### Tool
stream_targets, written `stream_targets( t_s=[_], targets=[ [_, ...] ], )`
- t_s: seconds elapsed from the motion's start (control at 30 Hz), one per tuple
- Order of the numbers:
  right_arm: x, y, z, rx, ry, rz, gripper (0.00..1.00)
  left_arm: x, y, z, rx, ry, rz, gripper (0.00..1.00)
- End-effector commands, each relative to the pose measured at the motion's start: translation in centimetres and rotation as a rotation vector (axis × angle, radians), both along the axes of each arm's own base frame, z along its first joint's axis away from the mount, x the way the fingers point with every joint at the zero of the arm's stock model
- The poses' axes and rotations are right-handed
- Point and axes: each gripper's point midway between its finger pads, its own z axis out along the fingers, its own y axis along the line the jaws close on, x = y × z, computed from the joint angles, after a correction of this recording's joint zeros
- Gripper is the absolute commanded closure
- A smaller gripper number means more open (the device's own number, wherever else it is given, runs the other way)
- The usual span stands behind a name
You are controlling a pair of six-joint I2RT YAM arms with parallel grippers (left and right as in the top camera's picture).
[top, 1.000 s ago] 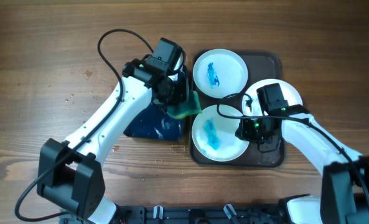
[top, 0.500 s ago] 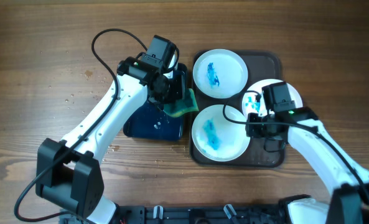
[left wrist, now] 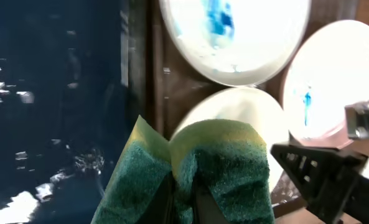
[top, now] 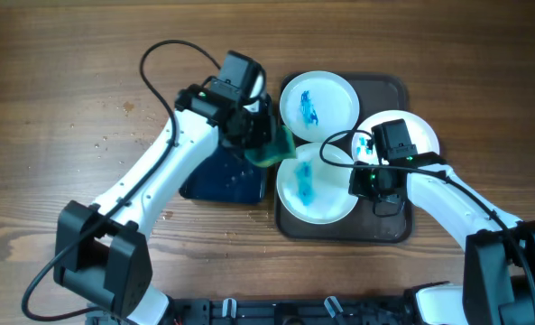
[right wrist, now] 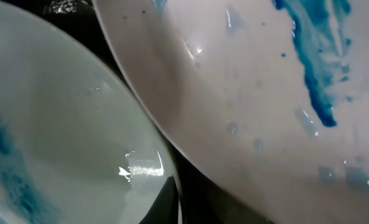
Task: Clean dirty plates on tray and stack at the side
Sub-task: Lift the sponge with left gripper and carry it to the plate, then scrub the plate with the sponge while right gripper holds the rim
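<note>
Clamping sponge [left wrist: 203, 165]: left hand [top: 260, 137], over tray [top: 389, 226] left rim, beside basin [top: 220, 181].
Right hand [top: 364, 181]: pinched on near plate [top: 317, 199] rim.
Right plate [top: 422, 135]: overhangs tray edge.
Left wrist only: droplets in basin.

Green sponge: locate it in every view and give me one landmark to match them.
Overhead: green sponge near centre, below-left of the far smeared plate.
Left wrist: bottom centre, foreground.
Right wrist: not in it.
Landmark: that plate, top of the left wrist view; above the sponge in both.
</note>
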Motion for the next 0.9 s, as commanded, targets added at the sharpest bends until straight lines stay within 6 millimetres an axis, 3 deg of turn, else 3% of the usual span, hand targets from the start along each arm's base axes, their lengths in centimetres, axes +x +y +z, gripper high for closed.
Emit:
stream_targets(
  t_s=[0.0,0.17,0.33,0.4,0.5,0.63,0.67,0.8,0.87],
  targets=[
    [-0.9,-1.9,-1.4,-0.084,0.063,-0.121,0.96,-1.6,-4.1,-0.6,-0.043,0.016,-0.086,0.96],
    [-1.1,-1.9,-1.5,-0.09,0.069,-0.094,0.96,-2.8,-8.3,-5.4,-0.02,0.059,-0.16,0.96],
    [-1.2,-1.9,-1.5,-0.091,0.073,-0.094,0.96,-3.4,-9.3,-11.3,0.027,0.156,-0.138,0.96],
    [-1.2,-1.9,-1.5,-0.091,0.075,-0.094,0.96,-3.0,-8.7,-13.0,0.062,0.167,-0.122,0.96],
    [-1.3,-1.9,-1.5,-0.091,0.075,-0.094,0.96,-1.4,-6.0,-13.9,0.186,0.114,-0.06,0.96],
    [-1.3,-1.9,-1.5,-0.092,0.077,-0.094,0.96,0.9,0.1,-13.9,0.503,-0.018,0.033,0.96],
    [-1.3,-1.9,-1.5,-0.092,0.079,-0.094,0.96,1.1,0.9,-13.7,0.549,-0.038,0.024,0.96],
    [-1.4,-2.0,-1.5,-0.092,0.08,-0.099,0.96,1.3,1.8,-13.5,0.607,-0.062,-0.001,0.96],
    [-1.3,-1.9,-1.5,-0.09,0.077,-0.105,0.96,0.4,0.1,-14.0,0.51,-0.006,-0.03,0.96]
  ],
)
